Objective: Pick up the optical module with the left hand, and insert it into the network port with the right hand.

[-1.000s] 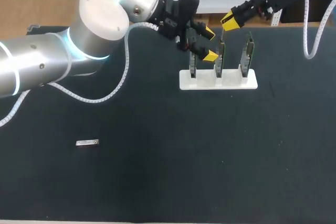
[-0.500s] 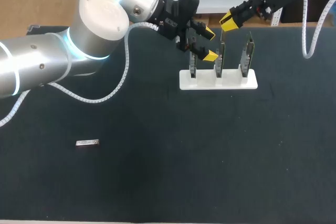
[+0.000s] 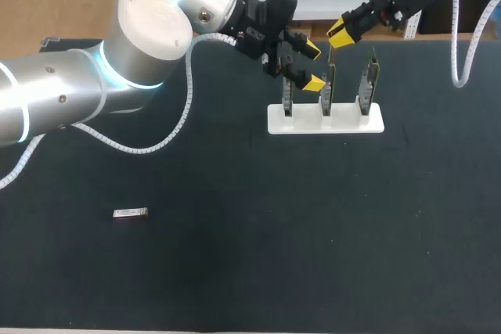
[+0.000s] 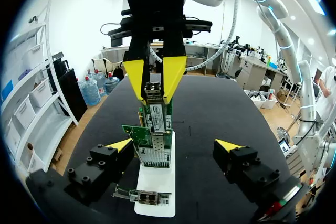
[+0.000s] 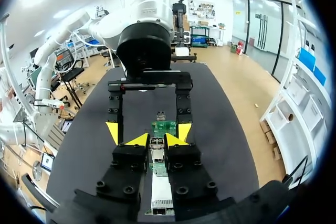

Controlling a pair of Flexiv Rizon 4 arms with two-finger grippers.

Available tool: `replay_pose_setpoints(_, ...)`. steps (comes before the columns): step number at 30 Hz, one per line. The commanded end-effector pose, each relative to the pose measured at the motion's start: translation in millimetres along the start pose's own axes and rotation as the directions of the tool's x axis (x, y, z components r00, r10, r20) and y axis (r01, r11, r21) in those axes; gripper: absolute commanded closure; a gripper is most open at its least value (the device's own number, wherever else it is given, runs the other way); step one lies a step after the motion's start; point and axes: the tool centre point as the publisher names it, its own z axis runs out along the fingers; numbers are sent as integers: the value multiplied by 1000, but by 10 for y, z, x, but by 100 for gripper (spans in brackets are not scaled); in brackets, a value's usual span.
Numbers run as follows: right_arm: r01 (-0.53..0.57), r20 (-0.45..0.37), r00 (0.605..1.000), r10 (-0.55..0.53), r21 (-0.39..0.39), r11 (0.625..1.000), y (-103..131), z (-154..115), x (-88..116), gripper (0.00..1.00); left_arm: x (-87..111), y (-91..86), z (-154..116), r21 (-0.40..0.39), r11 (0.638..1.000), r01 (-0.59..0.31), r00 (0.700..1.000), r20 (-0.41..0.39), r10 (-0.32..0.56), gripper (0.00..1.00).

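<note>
**Operator:** My left gripper (image 3: 313, 66) was spread wide and held nothing, hanging just beside the white rack (image 3: 348, 120). My right gripper (image 3: 341, 33) was pinched on an optical module, above the network cards (image 3: 329, 85).

**Supervisor:** And the other optical module?

**Operator:** The other optical module (image 3: 130, 213) lay flat on the table (image 3: 313, 240), alone, well apart from both arms, over on my left. It looked a slim, silvery little bar; finer detail was too small to tell.

**Supervisor:** How would it handle?

**Operator:** Light and stiff, I judged, but smooth metal, apt to skid. I'd have closed across its long sides near the middle, leaving the plug end free for the port.
</note>
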Motion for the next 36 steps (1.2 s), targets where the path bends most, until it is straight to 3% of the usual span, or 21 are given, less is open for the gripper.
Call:
replay_pose_setpoints(1, -1, 0, 1000, 1, 9, 1000, 32, 15, 33, 100, -8, 15, 2, 3, 1000, 1, 1000, -4, -1, 0)
replay_pose_setpoints(36, 67, -29, 997, -66, 49, 997, 32, -21, -50, 100, -8, 15, 2, 3, 1000, 1, 1000, -4, -1, 0)
